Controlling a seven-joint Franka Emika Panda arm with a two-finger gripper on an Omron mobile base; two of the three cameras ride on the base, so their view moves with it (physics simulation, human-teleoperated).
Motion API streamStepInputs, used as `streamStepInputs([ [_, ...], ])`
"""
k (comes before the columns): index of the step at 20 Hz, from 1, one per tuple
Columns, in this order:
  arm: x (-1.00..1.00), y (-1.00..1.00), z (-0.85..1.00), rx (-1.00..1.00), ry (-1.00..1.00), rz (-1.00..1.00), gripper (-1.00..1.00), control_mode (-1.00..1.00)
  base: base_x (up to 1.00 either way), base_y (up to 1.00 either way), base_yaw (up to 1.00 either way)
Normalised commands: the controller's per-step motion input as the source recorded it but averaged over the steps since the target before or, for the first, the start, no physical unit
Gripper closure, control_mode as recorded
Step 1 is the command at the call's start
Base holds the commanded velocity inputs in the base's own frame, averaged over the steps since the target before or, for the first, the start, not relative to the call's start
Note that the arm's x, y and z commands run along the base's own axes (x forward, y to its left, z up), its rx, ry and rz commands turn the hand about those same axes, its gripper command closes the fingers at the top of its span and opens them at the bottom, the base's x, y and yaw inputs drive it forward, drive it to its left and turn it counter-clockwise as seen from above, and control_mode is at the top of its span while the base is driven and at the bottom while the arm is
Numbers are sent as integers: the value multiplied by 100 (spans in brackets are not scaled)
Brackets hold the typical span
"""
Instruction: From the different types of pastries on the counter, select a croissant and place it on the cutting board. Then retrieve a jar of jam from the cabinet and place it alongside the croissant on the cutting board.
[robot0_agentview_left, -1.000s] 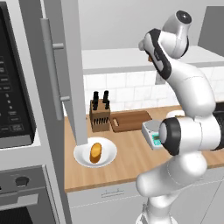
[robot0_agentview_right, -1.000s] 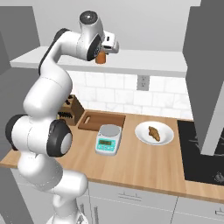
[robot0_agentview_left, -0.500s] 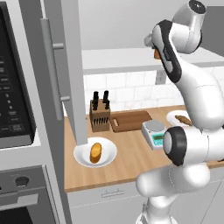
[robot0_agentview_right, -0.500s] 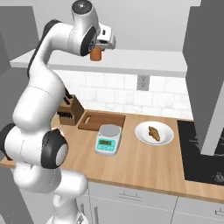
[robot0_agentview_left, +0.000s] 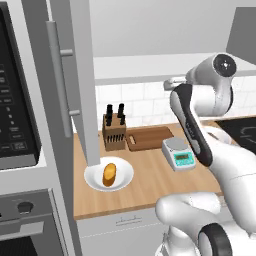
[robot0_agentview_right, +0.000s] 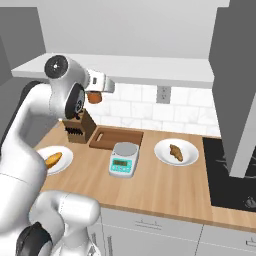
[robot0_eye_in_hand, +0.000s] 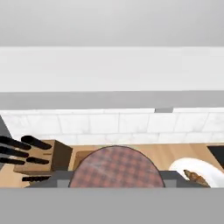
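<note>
In the upper left of the right base view, our gripper (robot0_agentview_right: 95, 95) is closed around the jar of jam (robot0_agentview_right: 94, 97) and holds it up in the air, above the knife block (robot0_agentview_right: 80, 128). The cutting board (robot0_agentview_right: 116, 137) lies bare just beside the block. The croissant (robot0_agentview_right: 175, 152) sits on a white plate (robot0_agentview_right: 162, 148) at middle right. The roll (robot0_agentview_left: 109, 174) rests on another plate (robot0_agentview_left: 124, 172) at lower left of the left base view.

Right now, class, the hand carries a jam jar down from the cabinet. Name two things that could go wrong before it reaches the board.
1. The jar of jam hangs in the hand high above the counter; a slip could drop it.
2. The knife block stands right beside the cutting board, so a descending arm might knock it.
</note>
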Motion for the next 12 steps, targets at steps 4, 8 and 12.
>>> streamStepInputs([
  [4,-73,10,-66,1,-2,-8,100,-100,0,0,0],
  [8,-4,5,-22,8,8,0,100,-100,0,0,0],
  [12,76,48,-38,2,50,-1,100,-100,0,0,0],
])
